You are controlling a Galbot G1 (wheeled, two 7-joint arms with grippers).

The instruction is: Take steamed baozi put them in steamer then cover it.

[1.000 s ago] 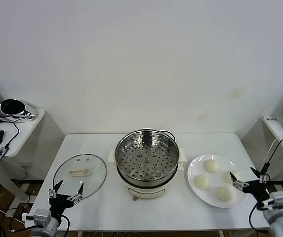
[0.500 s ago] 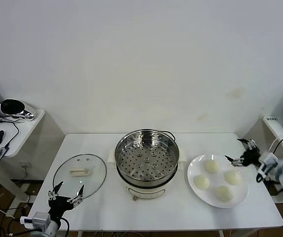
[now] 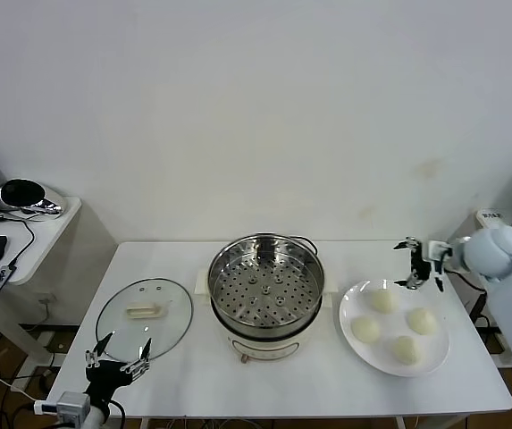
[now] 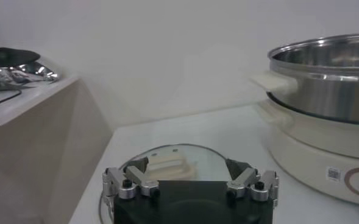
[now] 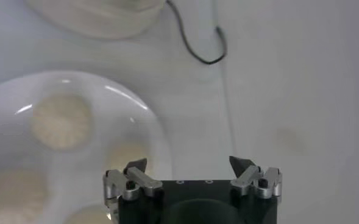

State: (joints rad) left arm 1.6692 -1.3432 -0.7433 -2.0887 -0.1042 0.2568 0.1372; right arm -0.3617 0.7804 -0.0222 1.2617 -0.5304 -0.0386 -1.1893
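Several cream-white baozi lie on a white plate (image 3: pixel 354 304) at the right: one at the back (image 3: pixel 382 300), one at the left (image 3: pixel 365 329), one at the right (image 3: pixel 421 320), one at the front (image 3: pixel 407 349). The steel steamer (image 3: pixel 265 284) with its perforated tray stands in the middle, uncovered. The glass cover (image 3: pixel 145 313) with a cream handle lies flat at the left. My right gripper (image 3: pixel 421 266) is open and empty, above the plate's back right edge. My left gripper (image 3: pixel 118 359) is open and empty at the table's front left, just before the cover (image 4: pixel 167 164).
A side table (image 3: pixel 23 241) with a black mouse and a shiny object stands at the far left. A black cable (image 5: pixel 197 42) lies on the table behind the steamer. Bare tabletop lies in front of the steamer.
My right gripper has moved from the table's front right edge back and inward, over the plate's back right rim. My left gripper has stayed at about the same height.
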